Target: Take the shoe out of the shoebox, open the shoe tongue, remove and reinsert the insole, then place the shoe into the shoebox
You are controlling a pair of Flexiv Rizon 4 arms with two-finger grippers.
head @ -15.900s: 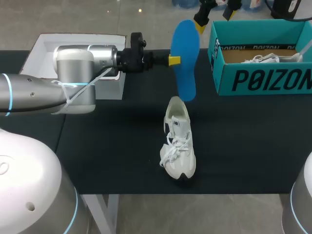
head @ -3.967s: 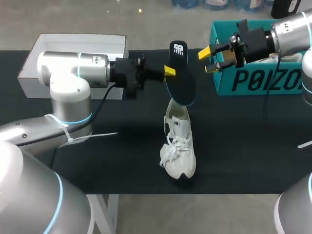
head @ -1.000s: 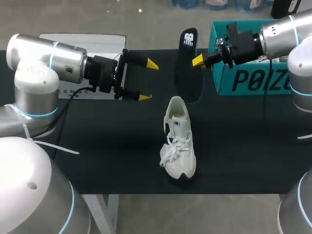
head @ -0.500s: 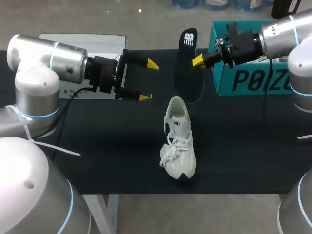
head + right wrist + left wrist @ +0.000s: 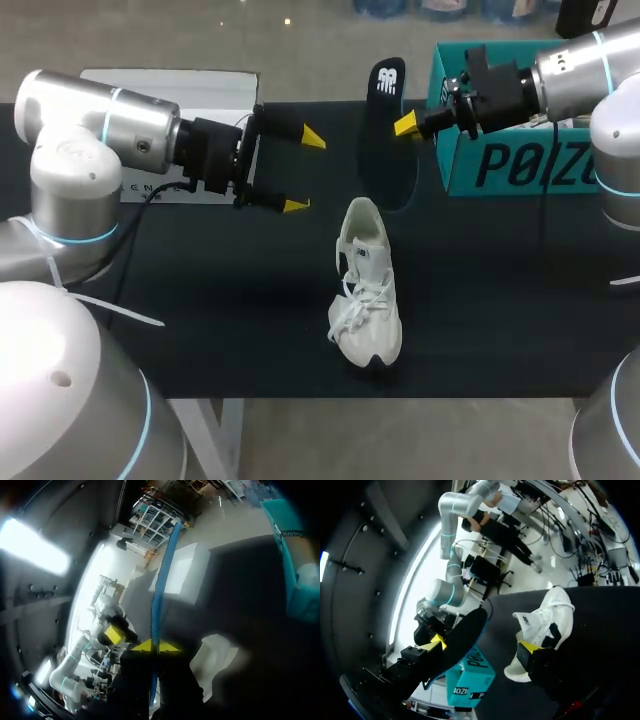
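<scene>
head view: the insole [image 5: 390,140] is held upright at upper centre of the frame, pinched by its edge in the right gripper [image 5: 405,125], just beside the teal shoebox [image 5: 540,165] at upper right. the left gripper [image 5: 305,172] hangs wide open and empty at centre left. the white shoe [image 5: 365,285] lies on the black table [image 5: 230,320] at centre, heel towards the insole. the insole is out, so reinsertion is judged to be the step in hand; next, its toe end would have to be aimed down into the shoe's opening, probably with the shoe steadied by the left gripper.

left wrist view: the spread fingers are seen with nothing between them; the insole [image 5: 462,642] and the shoe [image 5: 545,625] lie ahead.

right wrist view: the insole [image 5: 162,580] is seen edge-on, clamped between the closed tips [image 5: 157,647], the shoe [image 5: 215,652] beside them.

four seconds ago the insole was gripped by the left gripper; it has since been handed over, and the left has been opened and drawn back.
</scene>
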